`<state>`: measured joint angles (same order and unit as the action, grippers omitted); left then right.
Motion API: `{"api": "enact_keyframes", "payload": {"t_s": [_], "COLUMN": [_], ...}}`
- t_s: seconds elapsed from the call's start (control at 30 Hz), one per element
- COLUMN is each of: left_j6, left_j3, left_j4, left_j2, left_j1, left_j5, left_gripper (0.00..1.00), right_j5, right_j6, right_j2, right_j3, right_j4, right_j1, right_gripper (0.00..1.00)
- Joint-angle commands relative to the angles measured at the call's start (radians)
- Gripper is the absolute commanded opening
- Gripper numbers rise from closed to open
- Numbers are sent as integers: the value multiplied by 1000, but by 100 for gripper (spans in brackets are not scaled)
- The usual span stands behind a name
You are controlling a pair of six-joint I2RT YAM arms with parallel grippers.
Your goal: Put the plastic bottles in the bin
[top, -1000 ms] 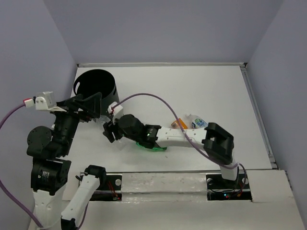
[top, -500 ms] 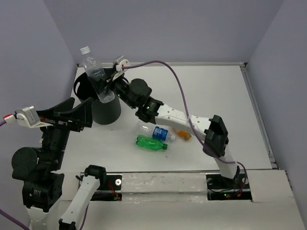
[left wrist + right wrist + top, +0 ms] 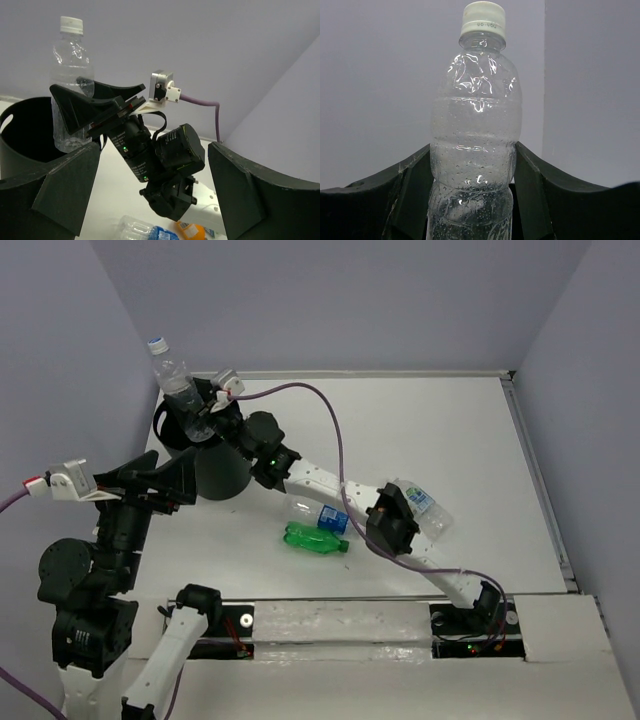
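Right wrist view: clear bottle (image 3: 472, 150), white cap up, no label; right jaws shut on its lower body, one finger on each side. Wall thin and crinkled with droplets on it, so judged empty or nearly so, light, soft under a squeeze and perhaps slick; the ribbed lower body, where it is held, looks the best hold. Raised marks on the cap, not legible. Top external view: the same bottle (image 3: 180, 390) sits high over the left part of the bin's mouth, a little tilted; bin (image 3: 222, 478) black, at the desk's (image 3: 450, 430) far left corner. Left jaws wide open, empty, near the bin. Loose on the desk: green bottle (image 3: 313, 538) lying flat; just beyond it, a clear one with a blue label (image 3: 320, 515); further right, a white-blue labelled one (image 3: 422, 503) partly behind the right arm; print on all too small to read. Left wrist view: an orange bottle (image 3: 190, 231) at the bottom edge
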<state>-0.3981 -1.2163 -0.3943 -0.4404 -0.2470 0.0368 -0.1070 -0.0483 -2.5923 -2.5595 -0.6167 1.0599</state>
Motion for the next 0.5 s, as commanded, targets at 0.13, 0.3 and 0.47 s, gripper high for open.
{"api": "enact_keyframes", "payload": {"t_s": [0.13,0.3,0.47], "left_j6": [10,10,4], "left_j3": [51,58,35], "left_j4": [54,64,51], "left_j2": [14,2,-14], "left_j1": [-8,-8,-8], "left_j5": [-2,0,-6], "left_gripper": [99,99,99], "right_j5": [46,98,133], "right_j6": [27,22,22], "right_j2": [23,61,165], "right_j3": [56,62,209], "right_j4": [-103,-26,-40], "right_j1": [-29,-29,-29], "right_gripper": [65,89,89]}}
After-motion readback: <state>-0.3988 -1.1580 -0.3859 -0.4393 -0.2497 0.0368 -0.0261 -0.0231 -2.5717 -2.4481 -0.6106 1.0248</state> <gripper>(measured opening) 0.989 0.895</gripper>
